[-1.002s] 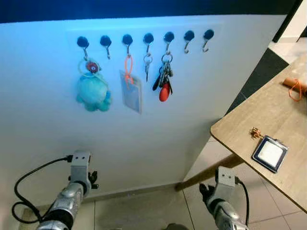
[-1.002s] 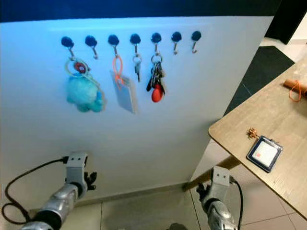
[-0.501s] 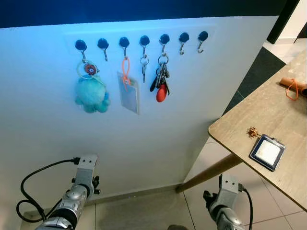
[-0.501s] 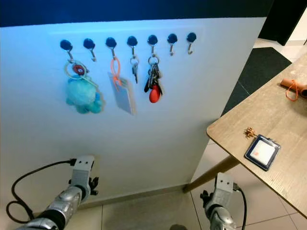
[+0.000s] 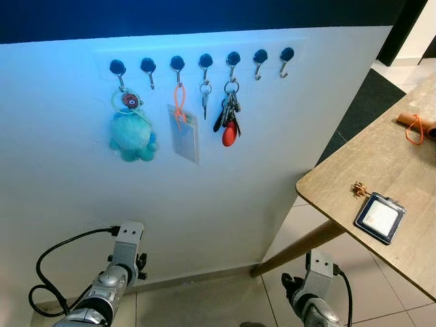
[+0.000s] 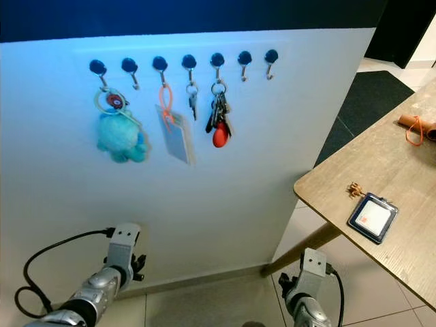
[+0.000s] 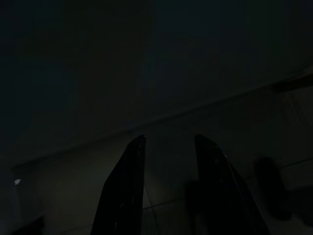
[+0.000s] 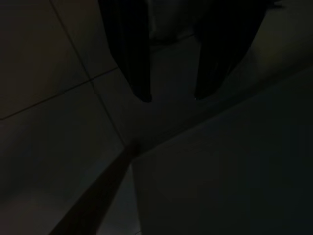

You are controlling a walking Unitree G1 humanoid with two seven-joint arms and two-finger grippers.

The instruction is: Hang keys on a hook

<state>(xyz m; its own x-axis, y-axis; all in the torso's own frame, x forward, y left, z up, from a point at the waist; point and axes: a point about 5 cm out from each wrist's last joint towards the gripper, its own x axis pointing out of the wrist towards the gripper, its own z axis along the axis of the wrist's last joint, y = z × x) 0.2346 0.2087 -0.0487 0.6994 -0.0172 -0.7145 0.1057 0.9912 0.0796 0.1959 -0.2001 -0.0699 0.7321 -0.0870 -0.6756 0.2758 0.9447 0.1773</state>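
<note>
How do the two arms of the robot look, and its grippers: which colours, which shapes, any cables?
Both arms are silver metal with rounded segments, each ending in a boxy light grey wrist block. A black cable loops out from the left arm to its wrist; a shorter black cable curves beside the right arm. Each gripper has two long, flat black fingers tapering to the tips, as on the left gripper and the right gripper.

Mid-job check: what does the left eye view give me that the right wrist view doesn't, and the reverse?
Left eye: the hook row, key bunch with its red fob, teal plush, and a badge holder on the wooden table. Right wrist: the right gripper close up, fingers spread above dark tiles. Shared: the table leg, white wall and floor.
</note>
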